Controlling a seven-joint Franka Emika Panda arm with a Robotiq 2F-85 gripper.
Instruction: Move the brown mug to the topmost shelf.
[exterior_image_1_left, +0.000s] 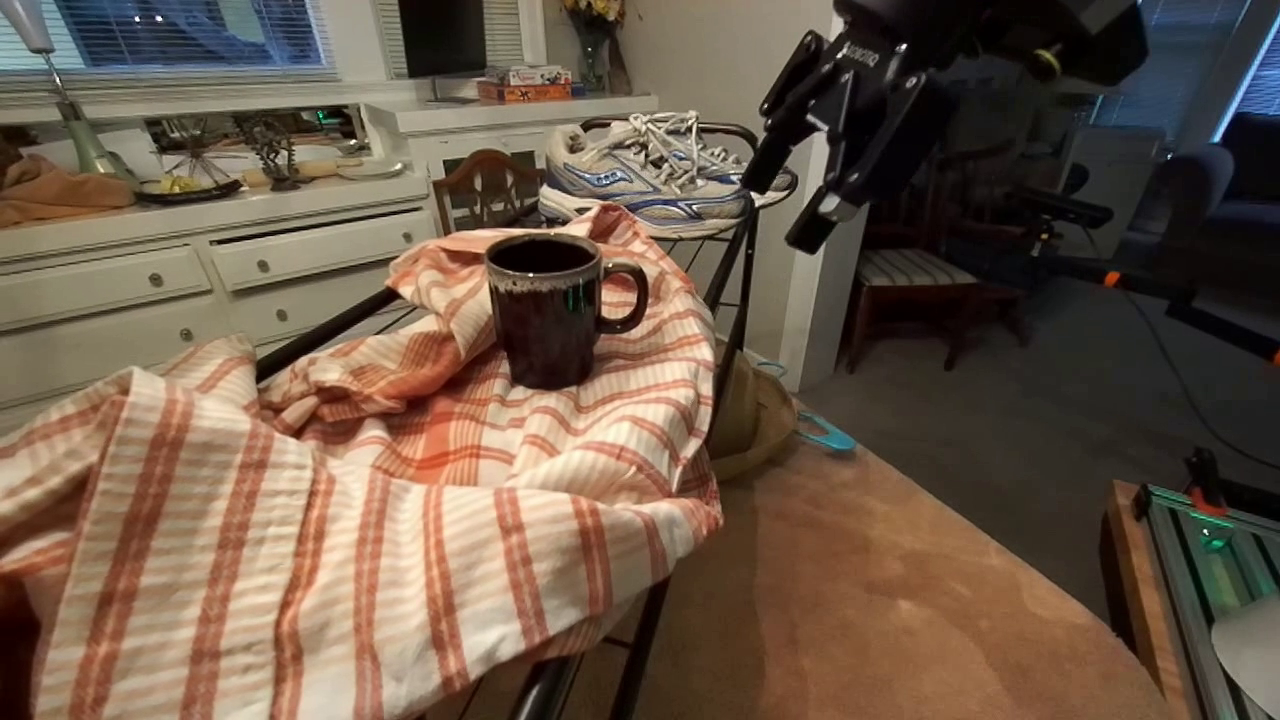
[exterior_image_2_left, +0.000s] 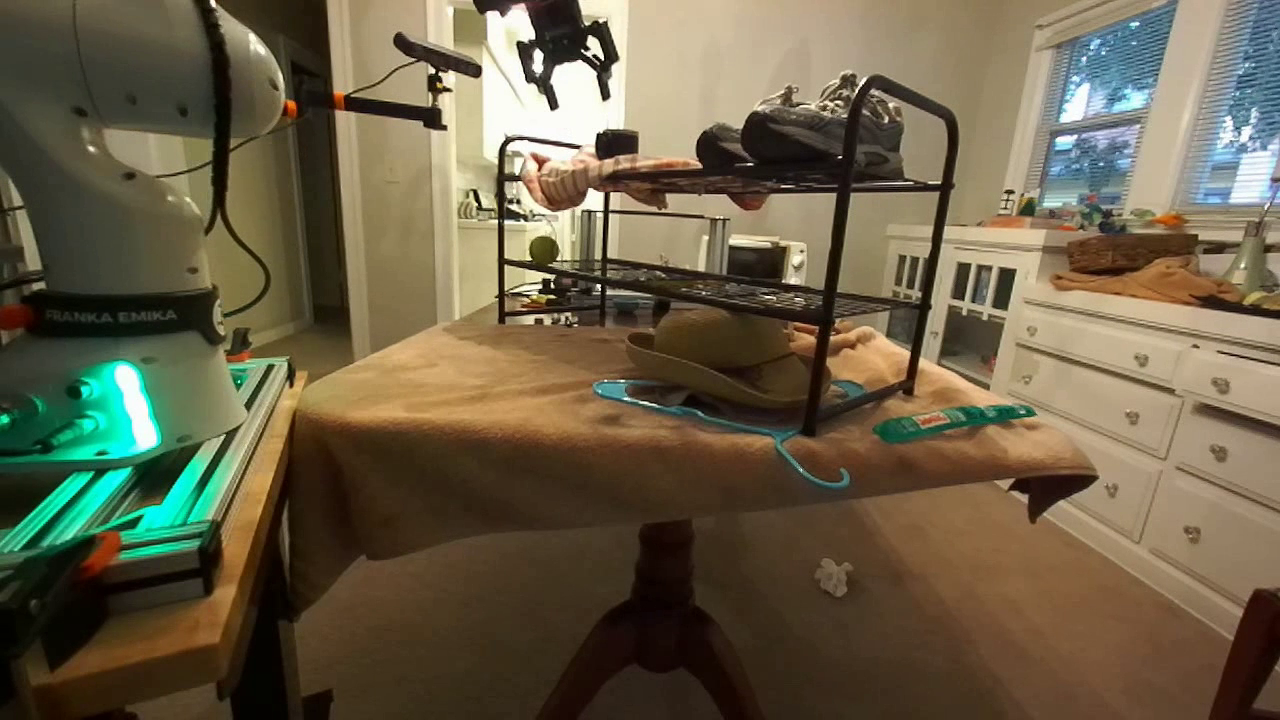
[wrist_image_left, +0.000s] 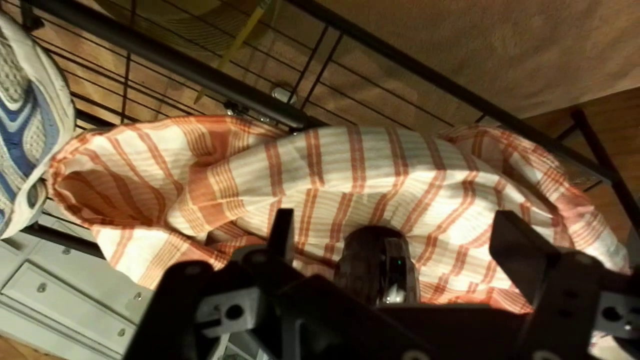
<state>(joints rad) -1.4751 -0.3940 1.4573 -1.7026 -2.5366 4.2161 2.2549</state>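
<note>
The dark brown glossy mug (exterior_image_1_left: 545, 325) stands upright on the orange-and-white striped cloth (exterior_image_1_left: 400, 545). The cloth lies over the topmost shelf (exterior_image_2_left: 790, 184) of the black metal rack. The mug also shows in an exterior view (exterior_image_2_left: 617, 144), small and dark, and in the wrist view (wrist_image_left: 372, 265), partly hidden by the gripper's body. Its loop handle shows in an exterior view. My gripper (exterior_image_1_left: 788, 205) is open and empty, above the shelf and apart from the mug. In the wrist view, the mug appears between the open fingers (wrist_image_left: 393, 222).
Grey-and-blue running shoes (exterior_image_1_left: 640, 185) sit on the same shelf beyond the mug. The rack's end loop (exterior_image_2_left: 905, 90) rises beside them. Below are a middle wire shelf (exterior_image_2_left: 690, 285), an olive hat (exterior_image_2_left: 720, 345), a blue hanger (exterior_image_2_left: 700, 412) and a green packet (exterior_image_2_left: 955, 421) on the cloth-covered table (exterior_image_2_left: 470, 430).
</note>
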